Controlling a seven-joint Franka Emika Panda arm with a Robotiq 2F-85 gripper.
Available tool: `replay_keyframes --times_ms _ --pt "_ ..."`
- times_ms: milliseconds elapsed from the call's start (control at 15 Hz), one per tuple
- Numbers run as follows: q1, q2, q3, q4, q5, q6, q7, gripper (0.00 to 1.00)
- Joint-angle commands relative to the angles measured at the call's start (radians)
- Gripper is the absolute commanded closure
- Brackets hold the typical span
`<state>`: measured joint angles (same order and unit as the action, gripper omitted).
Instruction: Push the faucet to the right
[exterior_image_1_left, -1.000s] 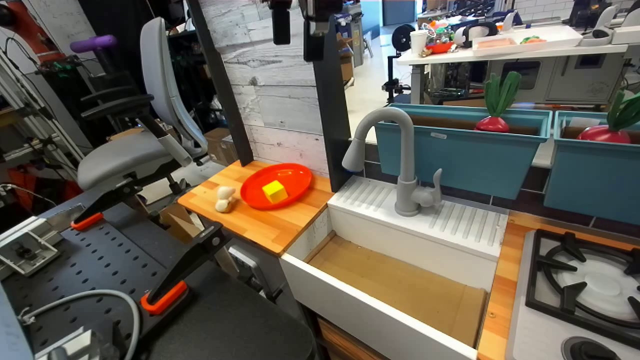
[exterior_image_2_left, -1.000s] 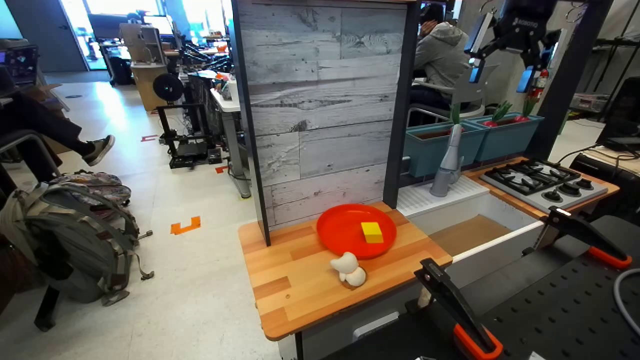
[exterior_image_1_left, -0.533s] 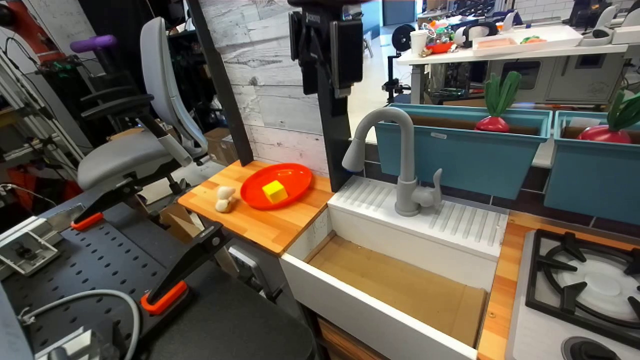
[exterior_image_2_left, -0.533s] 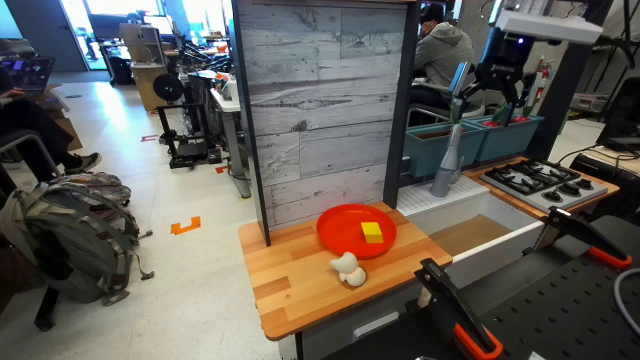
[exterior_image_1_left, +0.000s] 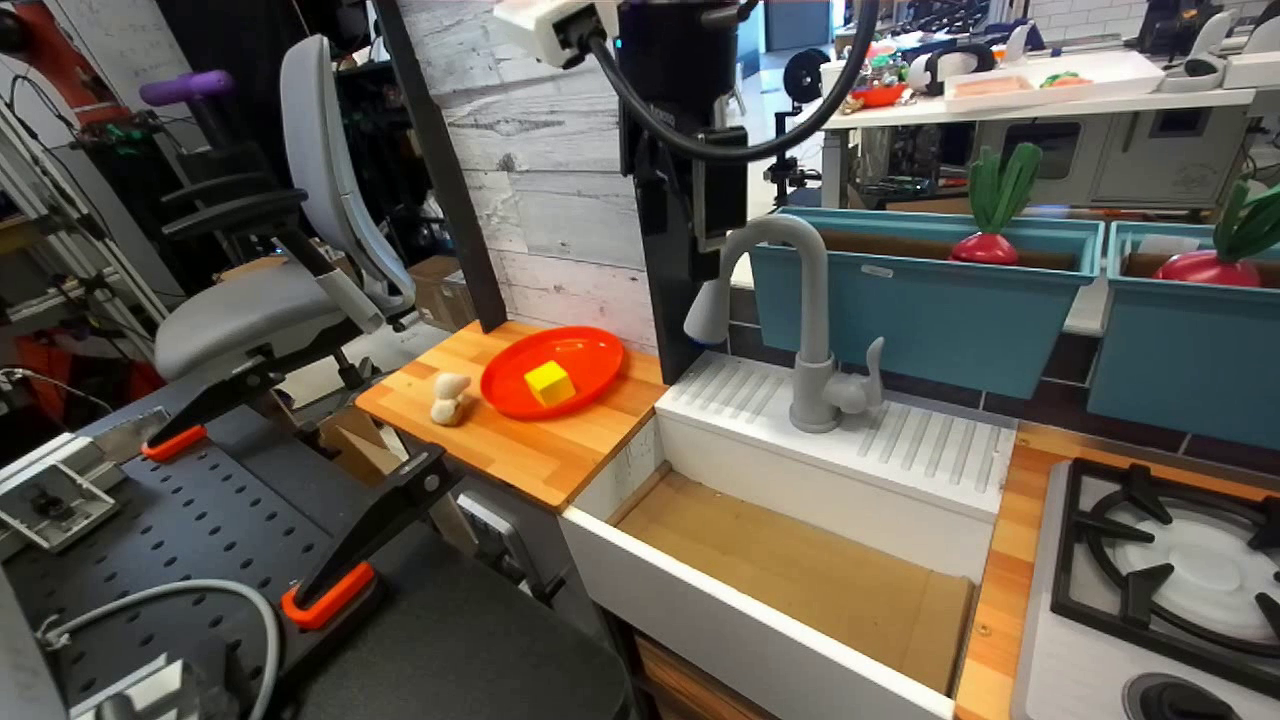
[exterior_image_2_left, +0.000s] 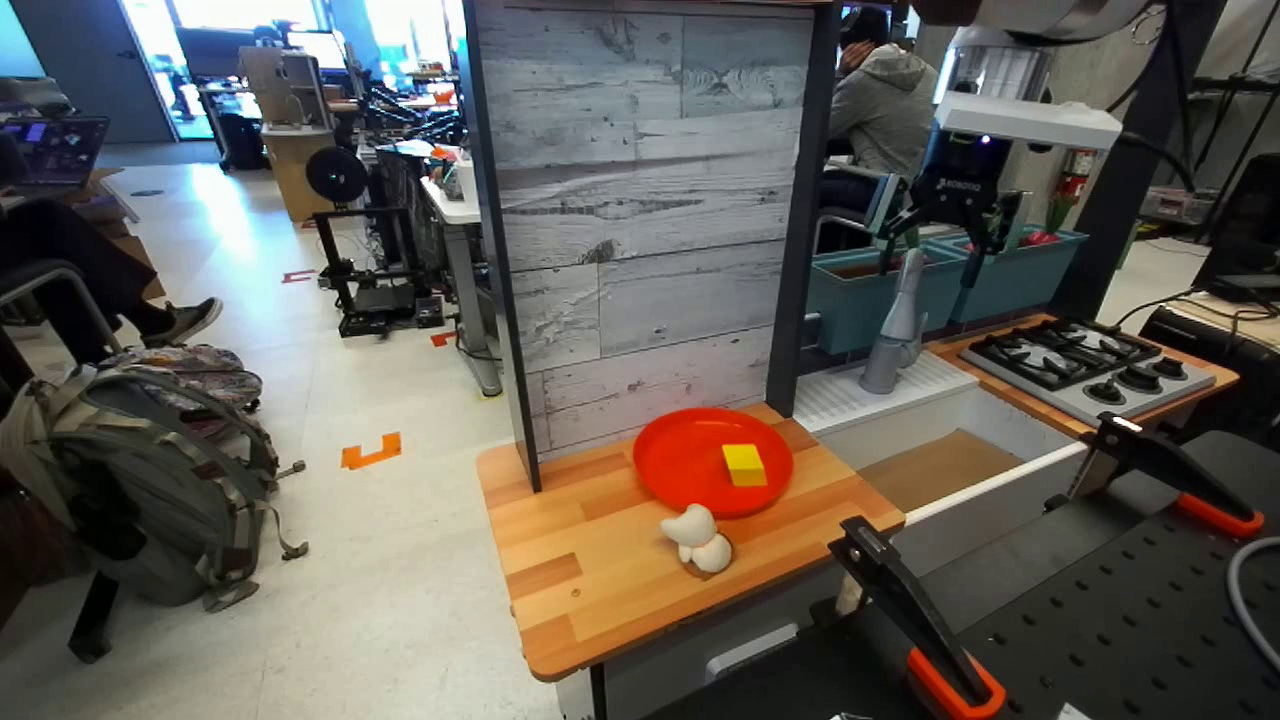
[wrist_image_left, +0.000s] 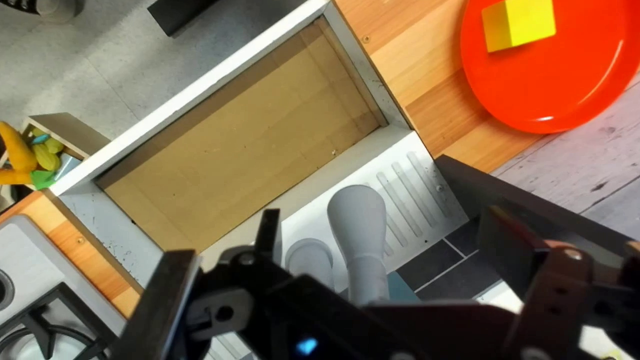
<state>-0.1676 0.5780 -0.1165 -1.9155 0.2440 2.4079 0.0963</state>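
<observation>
The faucet (exterior_image_1_left: 816, 300) is a matte grey gooseneck spout on the white ridged ledge behind the sink (exterior_image_1_left: 740, 625). It also shows in an exterior view (exterior_image_2_left: 903, 300) and the wrist view (wrist_image_left: 357, 225). Its downturned end points over the ledge's left part in an exterior view. My gripper (exterior_image_1_left: 704, 262) is open and empty, pointing down at the top of the spout. In an exterior view the gripper's fingers (exterior_image_2_left: 928, 272) are spread on both sides of the spout. In the wrist view the spout lies between the fingers (wrist_image_left: 387, 232). I cannot tell whether any finger touches it.
A small grey lever (exterior_image_1_left: 874, 372) is at the faucet's base. Teal planters (exterior_image_1_left: 920, 320) stand close behind. A dark post (exterior_image_1_left: 676, 345) stands left of the faucet. A red plate (exterior_image_1_left: 600, 375) with a yellow block (exterior_image_1_left: 550, 383) and a white figurine (exterior_image_1_left: 450, 398) sit left; a stove (exterior_image_1_left: 1045, 590) is right.
My gripper has come down from above to the top of the spout, moving right in an exterior view and left in another. It stays open. The faucet has not moved.
</observation>
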Motion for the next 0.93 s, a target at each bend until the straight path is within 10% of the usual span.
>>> replay_keyframes --times_ms 0,200,867 --pt "-0.018 0.056 0.021 0.071 0.024 0.037 0.022 0.0" --pt "-0.025 0.075 0.023 0.101 0.029 0.048 0.033 0.0" --pt "-0.034 0.126 0.017 0.173 0.015 0.029 0.044 0.88"
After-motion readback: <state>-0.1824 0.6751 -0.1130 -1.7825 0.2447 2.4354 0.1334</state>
